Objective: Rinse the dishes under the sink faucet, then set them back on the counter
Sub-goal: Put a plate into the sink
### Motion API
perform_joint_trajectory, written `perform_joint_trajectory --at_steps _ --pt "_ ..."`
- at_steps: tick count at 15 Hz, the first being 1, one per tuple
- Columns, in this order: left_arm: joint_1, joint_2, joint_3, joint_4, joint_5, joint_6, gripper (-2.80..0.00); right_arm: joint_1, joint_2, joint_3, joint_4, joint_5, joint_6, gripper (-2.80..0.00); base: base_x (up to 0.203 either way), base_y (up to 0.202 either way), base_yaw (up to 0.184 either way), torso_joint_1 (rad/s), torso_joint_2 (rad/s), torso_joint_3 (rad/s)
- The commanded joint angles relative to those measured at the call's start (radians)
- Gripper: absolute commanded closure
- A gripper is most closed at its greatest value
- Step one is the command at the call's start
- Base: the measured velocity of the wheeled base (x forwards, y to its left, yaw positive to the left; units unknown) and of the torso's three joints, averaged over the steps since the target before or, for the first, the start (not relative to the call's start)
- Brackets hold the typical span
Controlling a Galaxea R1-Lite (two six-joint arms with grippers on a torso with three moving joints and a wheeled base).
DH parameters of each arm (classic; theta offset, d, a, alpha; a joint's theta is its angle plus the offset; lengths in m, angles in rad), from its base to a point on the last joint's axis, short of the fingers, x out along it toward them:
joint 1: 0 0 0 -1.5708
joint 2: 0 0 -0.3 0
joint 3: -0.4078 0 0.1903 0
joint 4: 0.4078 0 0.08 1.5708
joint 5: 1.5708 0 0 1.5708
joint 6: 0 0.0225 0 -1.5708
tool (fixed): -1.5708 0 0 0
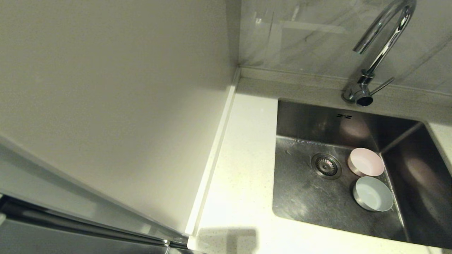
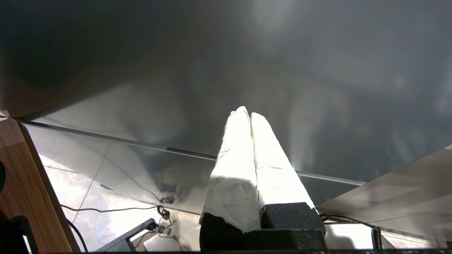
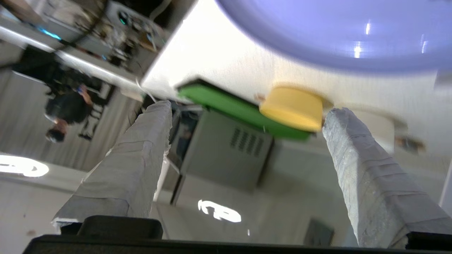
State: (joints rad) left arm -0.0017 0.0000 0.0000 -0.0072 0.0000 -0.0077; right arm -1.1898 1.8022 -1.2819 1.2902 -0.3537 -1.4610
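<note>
Dishes are split between two places: the pale pink cup (image 1: 366, 162) and the blue-white bowl (image 1: 373, 193) sit upright on the floor of the sink (image 1: 307, 197), side by side just to the right of the drain strainer (image 1: 326, 165), while the lilac plate (image 3: 339, 31) shows only in the right wrist view, lying on a white surface that is probably the counter (image 1: 243, 169). No water can be seen running from the faucet (image 1: 379, 49), whose spout hangs over the basin's back right. The right gripper (image 3: 247, 106) has its taped fingers spread wide and holds nothing, near the plate, a yellow sponge-like block (image 3: 292, 107) and a green board (image 3: 240, 107). The left gripper (image 2: 246, 114) is pressed together and empty, parked low against a dark panel. Whether any piece has been rinsed cannot be told; judging by their positions, cup and bowl remain to be lifted back onto the counter.
</note>
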Motion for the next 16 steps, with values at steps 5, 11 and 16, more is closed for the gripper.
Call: perform_joint_trajectory --at_steps 5,11,16 --pt "0.0 0.0 0.003 0.0 0.0 0.0 0.0 0.025 0.111 0.019 0.009 0.142 -0.008 -2.8 0.0 0.0 0.0 0.0 0.0 0.0" --pt "0.0 0.0 0.003 0.0 0.0 0.0 0.0 0.061 0.184 -0.005 0.0 0.209 -0.009 -2.8 0.0 0.0 0.0 0.0 0.0 0.0" --pt "0.0 0.0 0.003 0.0 0.0 0.0 0.0 0.1 0.189 -0.013 0.0 0.293 -0.015 -2.8 0.0 0.0 0.0 0.0 0.0 0.0"
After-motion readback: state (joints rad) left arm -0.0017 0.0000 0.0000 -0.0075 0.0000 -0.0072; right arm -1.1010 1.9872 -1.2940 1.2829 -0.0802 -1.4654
